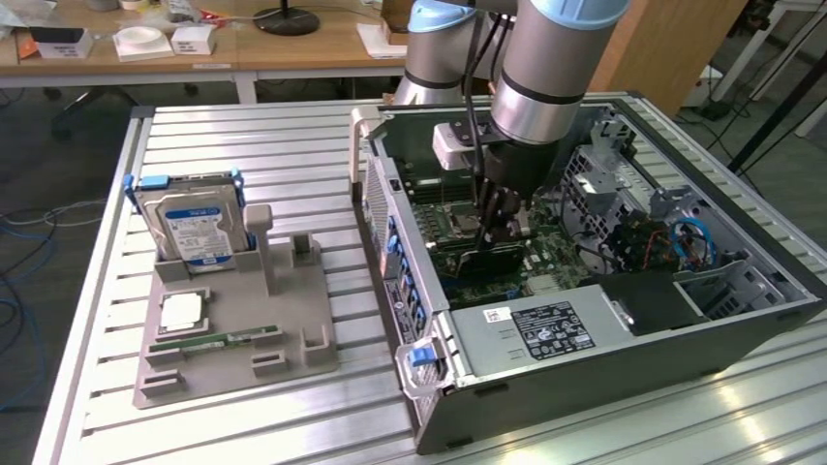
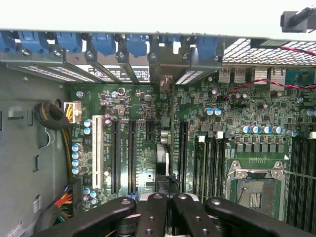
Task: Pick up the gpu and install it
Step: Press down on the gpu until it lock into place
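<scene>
So we've got the slatted metal desk with the open PC case lying on its side toward the exterior view's right, motherboard facing up. The arm reaches straight down into the case, and the end effector is clenched on the gpu, which hangs on edge right below the fingers, down at the board among the expansion slots. In the wrist view we see the black fingers pressed together over the top edge of the card, lined up with the slots. Off to the exterior view's left sits the gray holder tray with the hard drive standing upright and the RAM stick lying flat.
</scene>
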Robot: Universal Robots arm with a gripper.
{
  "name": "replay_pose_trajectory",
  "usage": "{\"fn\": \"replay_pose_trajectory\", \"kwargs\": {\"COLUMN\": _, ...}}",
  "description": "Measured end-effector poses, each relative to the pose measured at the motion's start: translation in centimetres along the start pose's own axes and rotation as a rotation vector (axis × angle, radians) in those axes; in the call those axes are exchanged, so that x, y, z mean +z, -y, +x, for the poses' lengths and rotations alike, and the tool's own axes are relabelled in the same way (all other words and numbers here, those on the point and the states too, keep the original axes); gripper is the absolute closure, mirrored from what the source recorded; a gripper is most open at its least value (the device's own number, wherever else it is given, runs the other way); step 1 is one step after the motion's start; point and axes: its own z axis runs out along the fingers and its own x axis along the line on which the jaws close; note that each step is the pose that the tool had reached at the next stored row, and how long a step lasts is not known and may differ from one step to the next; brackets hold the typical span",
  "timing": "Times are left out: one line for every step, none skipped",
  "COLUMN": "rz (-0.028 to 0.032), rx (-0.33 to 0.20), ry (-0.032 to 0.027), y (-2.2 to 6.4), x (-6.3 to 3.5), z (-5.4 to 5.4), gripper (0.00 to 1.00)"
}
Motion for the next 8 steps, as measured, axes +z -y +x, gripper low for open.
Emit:
{"fn": "replay_pose_trajectory", "kwargs": {"rz": 0.0000, "rx": 0.000, "ry": 0.0000, "y": 0.00, "x": 0.00, "z": 0.0, "gripper": 0.89}}
{"fn": "replay_pose_trajectory", "kwargs": {"rz": 0.0000, "rx": 0.000, "ry": 0.0000, "y": 0.00, "x": 0.00, "z": 0.0, "gripper": 0.89}}
{"fn": "replay_pose_trajectory", "kwargs": {"rz": 0.0000, "rx": 0.000, "ry": -0.0001, "y": -0.06, "x": 0.00, "z": 0.0, "gripper": 0.89}}
{"fn": "replay_pose_trajectory", "kwargs": {"rz": 0.0002, "rx": 0.000, "ry": -0.0002, "y": -0.17, "x": -0.02, "z": 0.0, "gripper": 0.89}}
{"fn": "replay_pose_trajectory", "kwargs": {"rz": 0.0001, "rx": 0.000, "ry": -0.0003, "y": -0.20, "x": -0.21, "z": 0.0, "gripper": 0.89}}
{"fn": "replay_pose_trajectory", "kwargs": {"rz": 0.0002, "rx": 0.000, "ry": 0.0000, "y": -0.26, "x": -0.58, "z": 0.0, "gripper": 0.89}}
{"fn": "replay_pose_trajectory", "kwargs": {"rz": 0.0003, "rx": 0.000, "ry": -0.0001, "y": -0.34, "x": -1.01, "z": 0.0, "gripper": 0.89}}
{"fn": "replay_pose_trajectory", "kwargs": {"rz": 0.0003, "rx": 0.000, "ry": 0.0000, "y": -0.40, "x": -1.46, "z": 0.0, "gripper": 0.89}}
